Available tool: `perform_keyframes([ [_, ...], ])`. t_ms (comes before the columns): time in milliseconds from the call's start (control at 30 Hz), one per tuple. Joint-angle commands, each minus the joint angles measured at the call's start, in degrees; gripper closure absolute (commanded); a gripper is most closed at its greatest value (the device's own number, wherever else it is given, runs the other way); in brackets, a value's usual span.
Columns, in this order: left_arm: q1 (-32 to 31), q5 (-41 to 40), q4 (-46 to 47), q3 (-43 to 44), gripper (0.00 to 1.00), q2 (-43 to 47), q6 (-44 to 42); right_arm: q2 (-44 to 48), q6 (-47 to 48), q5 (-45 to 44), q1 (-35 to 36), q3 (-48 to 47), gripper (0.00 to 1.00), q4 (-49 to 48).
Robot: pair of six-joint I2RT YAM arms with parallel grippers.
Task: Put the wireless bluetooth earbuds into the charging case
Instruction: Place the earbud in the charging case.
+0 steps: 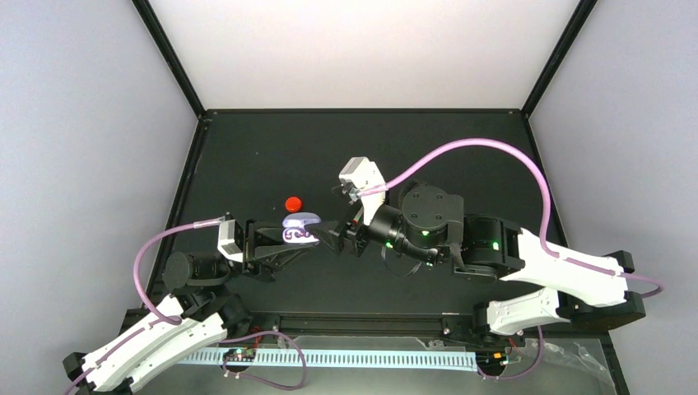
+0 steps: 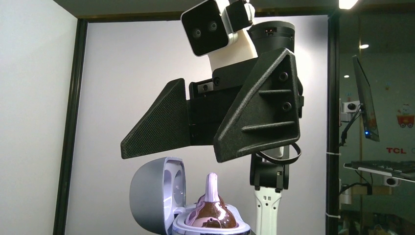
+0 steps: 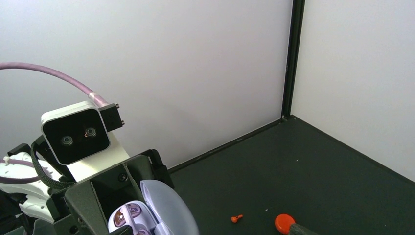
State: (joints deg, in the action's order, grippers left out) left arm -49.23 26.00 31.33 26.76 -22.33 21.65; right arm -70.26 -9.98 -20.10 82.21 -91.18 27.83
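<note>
The charging case (image 1: 301, 228) is pale lavender, with its lid (image 2: 155, 196) open and upright. My left gripper (image 1: 306, 235) is shut on the case and holds it above the mat; its own fingers do not show in the left wrist view. Two purple earbuds (image 2: 214, 211) sit in the wells, and one pale stem (image 2: 211, 182) sticks up. They also show in the right wrist view (image 3: 128, 213), beside the lid (image 3: 169, 208). My right gripper (image 1: 338, 234) is open and empty, right next to the case, with its black fingers (image 2: 257, 110) just above the case.
A round red cap (image 1: 292, 203) lies on the black mat just behind the case; it also shows in the right wrist view (image 3: 284, 223). A small red bit (image 3: 237, 218) lies near it. White walls and black frame posts enclose the mat.
</note>
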Motion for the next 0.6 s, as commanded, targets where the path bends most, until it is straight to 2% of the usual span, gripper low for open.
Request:
perform_keyframes([
  [0,-0.25,1.00,1.43,1.95,0.98,-1.09,-0.06,-0.87,-0.26,-1.07,0.09,-0.47,0.18,-0.10],
  [567,-0.25,1.13,1.85,2.33,0.99,-1.09,0.17,-1.85,-0.74,-0.55,0.14,-0.84,0.18,0.09],
])
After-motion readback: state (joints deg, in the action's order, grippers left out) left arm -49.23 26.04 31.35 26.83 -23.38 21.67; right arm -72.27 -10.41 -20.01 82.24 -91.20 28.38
